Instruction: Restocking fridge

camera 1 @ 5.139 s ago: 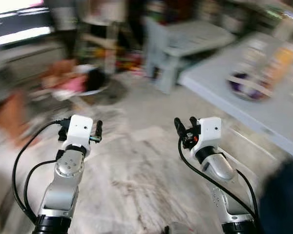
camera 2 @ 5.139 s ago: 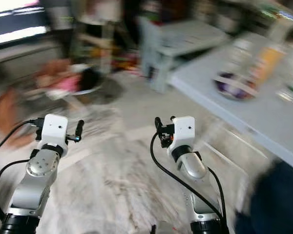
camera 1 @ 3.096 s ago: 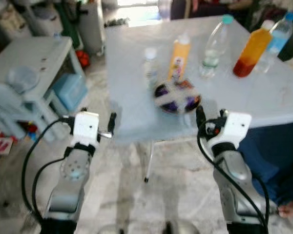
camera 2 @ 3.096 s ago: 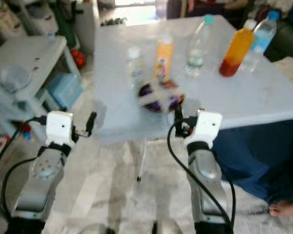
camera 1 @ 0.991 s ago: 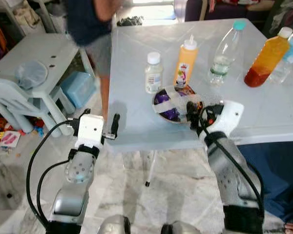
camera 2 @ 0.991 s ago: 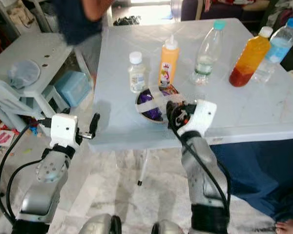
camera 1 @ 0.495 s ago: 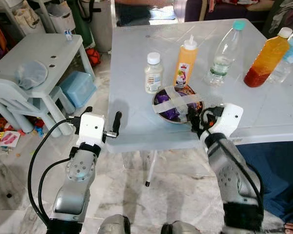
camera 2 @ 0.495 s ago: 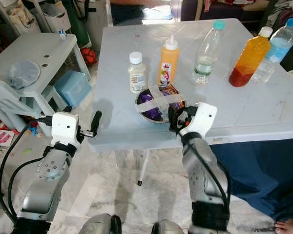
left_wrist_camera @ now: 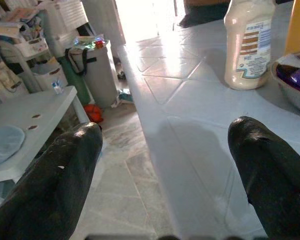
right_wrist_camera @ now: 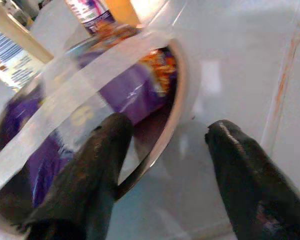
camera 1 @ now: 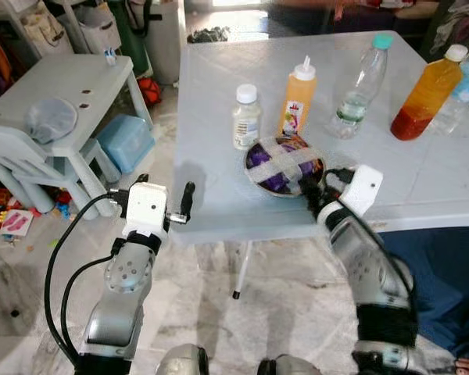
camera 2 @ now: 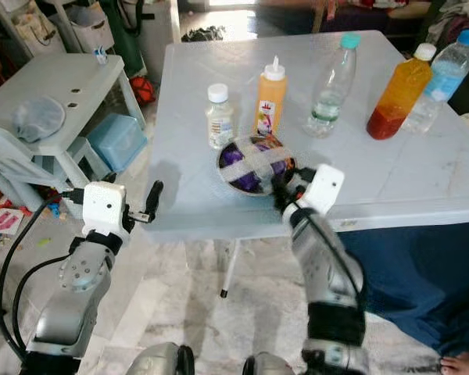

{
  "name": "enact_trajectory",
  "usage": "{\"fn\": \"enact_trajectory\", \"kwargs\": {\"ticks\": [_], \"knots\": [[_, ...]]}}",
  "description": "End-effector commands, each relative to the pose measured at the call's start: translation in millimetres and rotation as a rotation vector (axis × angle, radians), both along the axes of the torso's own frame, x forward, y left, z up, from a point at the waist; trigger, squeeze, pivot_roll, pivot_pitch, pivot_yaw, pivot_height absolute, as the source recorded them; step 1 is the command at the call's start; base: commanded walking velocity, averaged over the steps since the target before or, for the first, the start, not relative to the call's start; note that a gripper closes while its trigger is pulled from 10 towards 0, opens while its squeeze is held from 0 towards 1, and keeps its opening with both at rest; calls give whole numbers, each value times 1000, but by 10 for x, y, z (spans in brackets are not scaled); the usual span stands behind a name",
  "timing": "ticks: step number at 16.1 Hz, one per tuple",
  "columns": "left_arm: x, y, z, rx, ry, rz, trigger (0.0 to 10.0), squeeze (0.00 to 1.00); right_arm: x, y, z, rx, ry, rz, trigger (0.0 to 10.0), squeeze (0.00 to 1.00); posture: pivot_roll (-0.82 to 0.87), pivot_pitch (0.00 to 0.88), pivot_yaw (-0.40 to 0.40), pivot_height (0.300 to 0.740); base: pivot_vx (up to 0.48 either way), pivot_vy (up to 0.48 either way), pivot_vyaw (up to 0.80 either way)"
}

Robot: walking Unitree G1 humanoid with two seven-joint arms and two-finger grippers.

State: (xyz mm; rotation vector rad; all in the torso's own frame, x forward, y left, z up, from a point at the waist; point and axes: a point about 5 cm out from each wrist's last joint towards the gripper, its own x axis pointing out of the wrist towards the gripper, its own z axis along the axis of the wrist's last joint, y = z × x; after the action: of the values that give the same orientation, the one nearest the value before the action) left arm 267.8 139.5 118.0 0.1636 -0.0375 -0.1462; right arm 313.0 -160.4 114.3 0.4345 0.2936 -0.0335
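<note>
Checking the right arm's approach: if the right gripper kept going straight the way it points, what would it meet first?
Probably the rim of the taped bowl: the open right gripper straddles it, one finger inside and one outside.

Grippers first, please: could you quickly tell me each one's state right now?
Left gripper: open, holding nothing, at the table edge.
Right gripper: open, fingers straddling the bowl rim, not yet closed.

Taped metal bowl (camera 1: pixel 284 166) of purple packets sits upright on table (camera 1: pixel 219 117).
</note>
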Motion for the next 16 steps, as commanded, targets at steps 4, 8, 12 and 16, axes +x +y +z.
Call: {"fn": "enact_trajectory", "kwargs": {"ticks": [4, 8, 12, 16], "knots": [[15, 19, 44, 11, -18, -1, 10000, 0, 86, -95, -96, 14, 84, -6, 0, 0, 76, 63, 17, 740, 0, 0, 0], [10, 10, 59, 17, -25, -2, 10000, 0, 170, -181, -51, 63, 94, -52, 0, 0, 78, 63, 17, 740, 0, 0, 0], [7, 1, 63, 21, -26, -9, 10000, 0, 164, -215, -62, 60, 104, -80, 0, 0, 76, 64, 22, 740, 0, 0, 0], [8, 7, 52, 22, -24, -5, 10000, 0, 143, -256, -128, 28, 144, -93, 10000, 0, 76, 65, 17, 740, 0, 0, 0]]}}
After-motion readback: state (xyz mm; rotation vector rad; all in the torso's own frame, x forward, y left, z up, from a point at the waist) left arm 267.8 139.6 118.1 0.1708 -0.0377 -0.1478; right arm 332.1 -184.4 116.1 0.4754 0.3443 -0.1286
